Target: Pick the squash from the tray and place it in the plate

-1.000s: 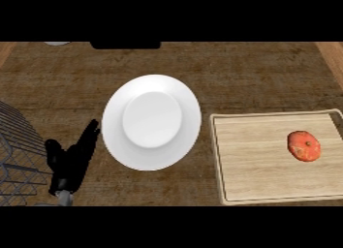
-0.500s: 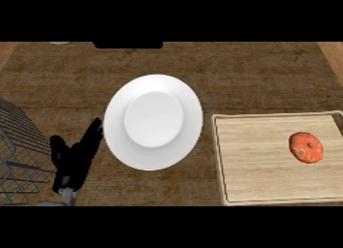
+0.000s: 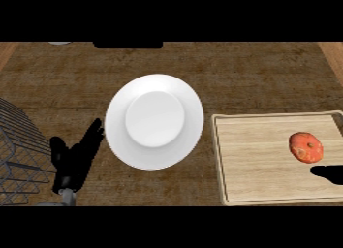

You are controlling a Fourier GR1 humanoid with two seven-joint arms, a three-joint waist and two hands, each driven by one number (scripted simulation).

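Observation:
An orange-red squash [image 3: 306, 147] lies on the right part of a light wooden tray [image 3: 260, 160] at the lower right of the counter. A white plate [image 3: 153, 120] sits left of the tray, with nothing on it. My left hand [image 3: 72, 157] rests open left of the plate, fingers pointing up. Black fingers of my right hand [image 3: 333, 174] come in from the right edge over the tray, just below the squash and apart from it; they look straight.
A dark wire rack [image 3: 10, 145] stands at the left edge, close to my left hand. A dark object [image 3: 128, 44] and a small grey thing [image 3: 57, 43] lie at the counter's far edge. Wooden strips border the counter at both sides.
My right hand has come into view from the right edge, reaching over the tray below the squash. The left hand has shifted slightly right and higher. Squash and plate have not moved.

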